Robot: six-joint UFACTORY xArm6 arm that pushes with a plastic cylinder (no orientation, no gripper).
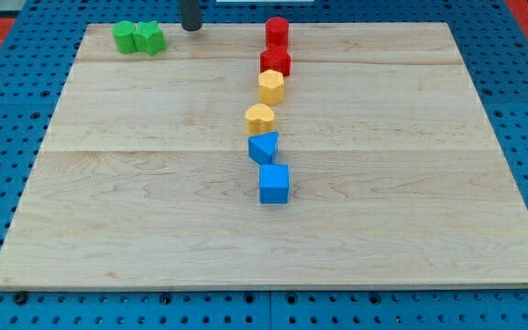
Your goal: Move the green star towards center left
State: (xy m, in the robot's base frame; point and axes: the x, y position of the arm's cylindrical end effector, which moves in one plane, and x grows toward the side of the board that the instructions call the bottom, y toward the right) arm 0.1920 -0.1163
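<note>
The green star [151, 38] sits near the board's top left corner, touching a second green block [125, 37] on its left, which looks like a cylinder. My tip [191, 27] is at the board's top edge, a short way to the right of the green star and apart from it. The rod above the tip runs out of the view's top.
A column of blocks runs down the middle: a red cylinder [276, 30], a red star-like block [275, 60], a yellow hexagon [270, 86], a second yellow block [259, 118], a blue triangular block [263, 147] and a blue cube [273, 183]. The wooden board [108, 211] lies on a blue pegboard.
</note>
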